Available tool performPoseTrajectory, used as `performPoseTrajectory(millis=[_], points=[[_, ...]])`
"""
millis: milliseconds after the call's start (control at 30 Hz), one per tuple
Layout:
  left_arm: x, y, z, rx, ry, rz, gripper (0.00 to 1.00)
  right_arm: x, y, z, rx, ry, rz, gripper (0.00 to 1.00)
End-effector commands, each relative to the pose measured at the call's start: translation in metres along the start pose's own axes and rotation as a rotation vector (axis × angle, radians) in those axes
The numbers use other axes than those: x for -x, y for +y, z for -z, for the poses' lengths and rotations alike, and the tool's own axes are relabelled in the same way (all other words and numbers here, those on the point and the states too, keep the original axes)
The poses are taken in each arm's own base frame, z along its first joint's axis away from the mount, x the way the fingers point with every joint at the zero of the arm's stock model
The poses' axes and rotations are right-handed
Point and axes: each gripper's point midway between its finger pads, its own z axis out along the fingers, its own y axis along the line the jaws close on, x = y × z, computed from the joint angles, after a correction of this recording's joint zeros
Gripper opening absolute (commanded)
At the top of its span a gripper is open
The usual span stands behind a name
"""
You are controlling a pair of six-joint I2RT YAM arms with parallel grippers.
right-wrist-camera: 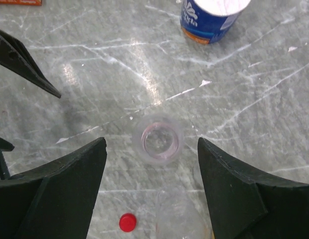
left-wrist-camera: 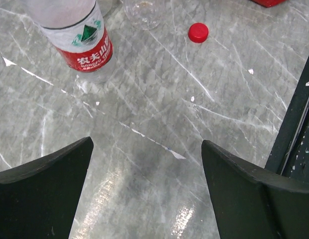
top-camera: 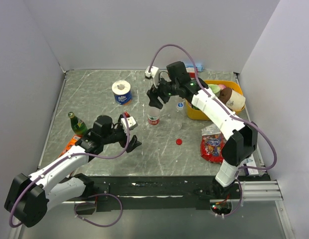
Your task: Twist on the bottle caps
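The tall clear bottle (top-camera: pixel 153 116) with a red label band stands upright mid-table, its mouth uncapped (right-wrist-camera: pixel 157 141). My right gripper (top-camera: pixel 155 98) hangs open just above it, the mouth between the jaws (right-wrist-camera: pixel 152 144), not touching. A smaller clear bottle (top-camera: pixel 180 105) stands to its right and also shows in the right wrist view (right-wrist-camera: pixel 179 214). The red cap (top-camera: pixel 179 141) lies loose on the table nearer the front (left-wrist-camera: pixel 198 32) (right-wrist-camera: pixel 127 222). My left gripper (top-camera: pixel 132 144) is open and empty over bare table (left-wrist-camera: pixel 147 149), short of the labelled bottle (left-wrist-camera: pixel 82 42). I can make out a blue cap on the smaller bottle.
A blue-wrapped paper roll (top-camera: pixel 121 92) stands at the back left. A green bottle (top-camera: pixel 77 124) stands and an orange packet (top-camera: pixel 70 144) lies at the left. A yellow bin (top-camera: pixel 194 113) stands at the right, with a red snack bag (top-camera: pixel 213 148) in front of it.
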Motion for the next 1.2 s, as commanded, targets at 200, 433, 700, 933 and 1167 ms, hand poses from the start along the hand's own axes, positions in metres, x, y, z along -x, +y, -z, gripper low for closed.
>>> performPoseTrajectory(millis=[200, 433, 700, 933, 1167], points=[[0.019, 0.005, 0.006, 0.011, -0.05, -0.008, 0.96, 0.007, -0.015, -0.015, -0.06, 0.003, 0.046, 0.63], [0.027, 0.004, 0.003, -0.001, -0.085, -0.009, 0.96, -0.003, -0.011, -0.013, -0.048, 0.021, 0.069, 0.41], [0.053, 0.01, -0.002, 0.001, -0.193, -0.087, 0.96, 0.006, 0.014, 0.007, 0.038, -0.012, 0.109, 0.09], [0.068, 0.012, -0.007, 0.007, -0.277, -0.12, 0.96, 0.055, 0.071, 0.063, 0.197, -0.158, 0.149, 0.05], [0.075, -0.011, -0.02, -0.119, -0.297, -0.125, 0.96, 0.07, 0.099, 0.084, 0.271, -0.215, 0.146, 0.03]])
